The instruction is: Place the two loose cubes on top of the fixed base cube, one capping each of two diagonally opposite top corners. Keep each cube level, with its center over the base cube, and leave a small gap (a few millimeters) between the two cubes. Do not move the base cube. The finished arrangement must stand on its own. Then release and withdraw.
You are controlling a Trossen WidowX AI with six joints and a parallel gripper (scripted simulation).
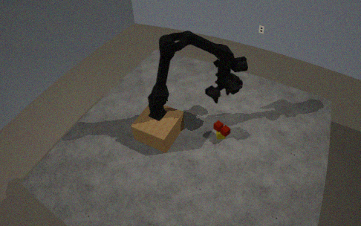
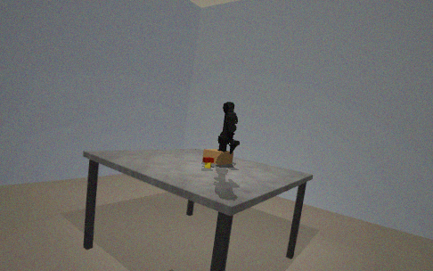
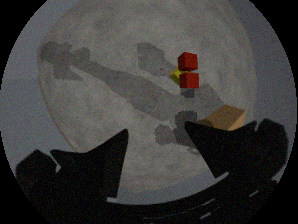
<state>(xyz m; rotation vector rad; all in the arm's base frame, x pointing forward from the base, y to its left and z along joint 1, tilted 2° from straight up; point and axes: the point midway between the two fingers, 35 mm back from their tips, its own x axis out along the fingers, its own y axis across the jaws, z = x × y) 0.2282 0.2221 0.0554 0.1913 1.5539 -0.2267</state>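
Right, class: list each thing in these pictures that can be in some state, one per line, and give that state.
pincer: open, holding nothing, raised above the table, apart from the cubes.
first red cube: resting on the yellow base cube, not gripped.
second red cube: resting on the yellow base cube beside the first, not gripped.
yellow base cube: standing on the table, mostly covered by the red cubes.

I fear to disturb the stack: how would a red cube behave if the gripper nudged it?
Each red cube overhangs a corner of the yellow base cube, so a nudge would probably slide or tip it off. Flat-faced, it should not roll. It looks rigid.
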